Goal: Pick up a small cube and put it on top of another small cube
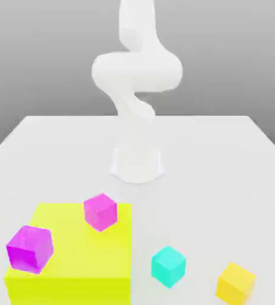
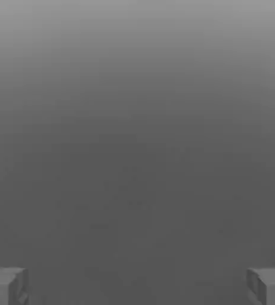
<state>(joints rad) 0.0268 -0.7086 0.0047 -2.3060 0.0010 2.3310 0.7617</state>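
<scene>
The small yellow-orange cube (image 1: 236, 283) rests on the white table (image 1: 223, 179) at the front of the exterior view's right. A cyan cube (image 1: 168, 266) of the same size sits a little to its left. Two magenta cubes (image 1: 100, 211) (image 1: 30, 248) lie on a large flat bright yellow block (image 1: 74, 262). In the hand view my gripper (image 2: 137, 286) is open, its grey fingertips (image 2: 5, 286) far apart with nothing between them, facing plain grey background. The white arm (image 1: 136, 71) rises from its base (image 1: 137, 164) and bends upward, away from the cubes.
The large yellow block fills the front of the exterior view's left. White table surface stretches between the arm's base and the cubes and across the right side up to the table's edges.
</scene>
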